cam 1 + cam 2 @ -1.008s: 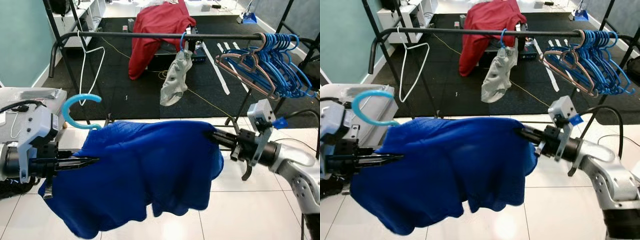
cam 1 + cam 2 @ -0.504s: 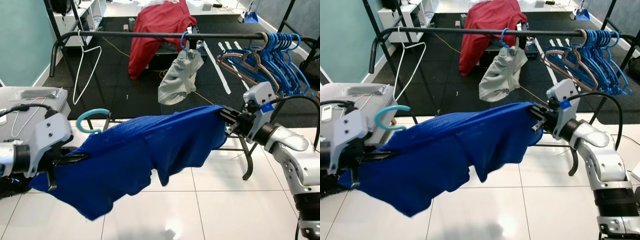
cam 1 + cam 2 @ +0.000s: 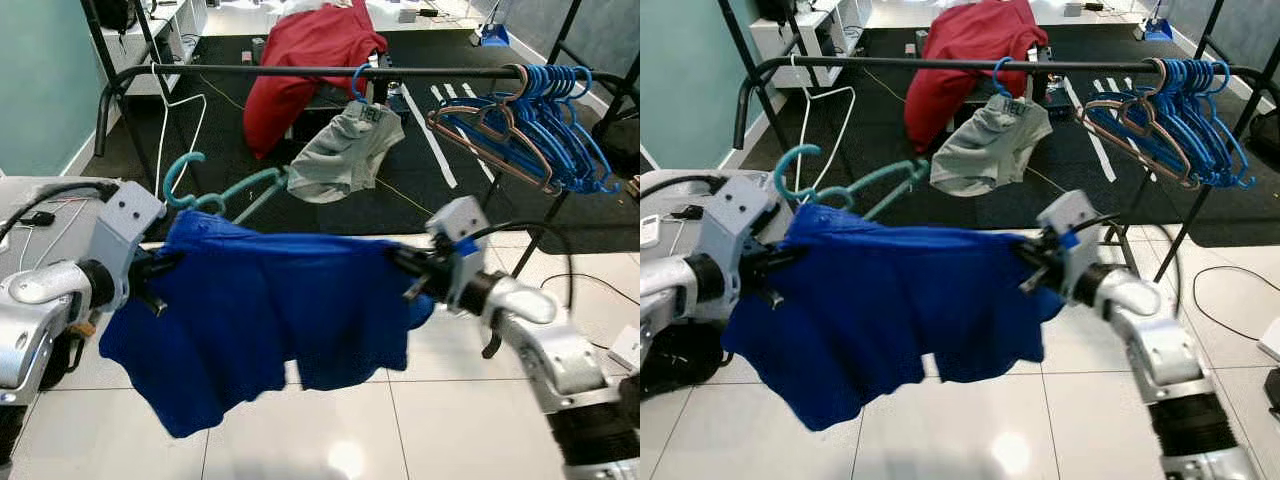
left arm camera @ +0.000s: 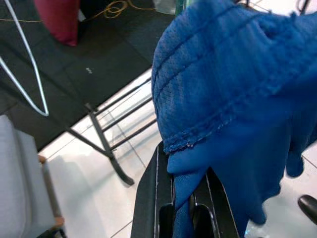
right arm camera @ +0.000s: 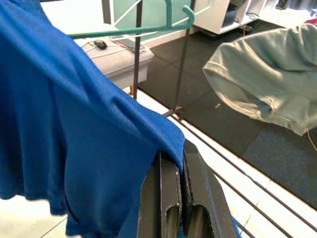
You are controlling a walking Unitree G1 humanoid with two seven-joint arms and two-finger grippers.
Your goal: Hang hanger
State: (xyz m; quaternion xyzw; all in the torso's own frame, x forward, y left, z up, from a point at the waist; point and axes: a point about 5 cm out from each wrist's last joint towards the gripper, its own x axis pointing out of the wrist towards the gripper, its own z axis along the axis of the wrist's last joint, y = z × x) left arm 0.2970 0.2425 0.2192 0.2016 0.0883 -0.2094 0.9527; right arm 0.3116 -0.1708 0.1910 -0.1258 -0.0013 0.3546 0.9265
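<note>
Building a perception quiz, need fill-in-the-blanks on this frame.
1. The left gripper and right gripper are both shut on the ____ garment.
2. The teal hanger pokes out above the garment near the ____ gripper.
3. The grey shorts hang from the black ____.
4. The bunch of empty blue hangers sits at the rail's ____ end.

Missing: blue; left; rail; right

Across the upper frame the rail (image 3: 300, 71) is bare between the white hanger (image 3: 180, 110) and the grey garment (image 3: 345, 155), with blue hangers (image 3: 550, 125) crowding its right end.
</note>
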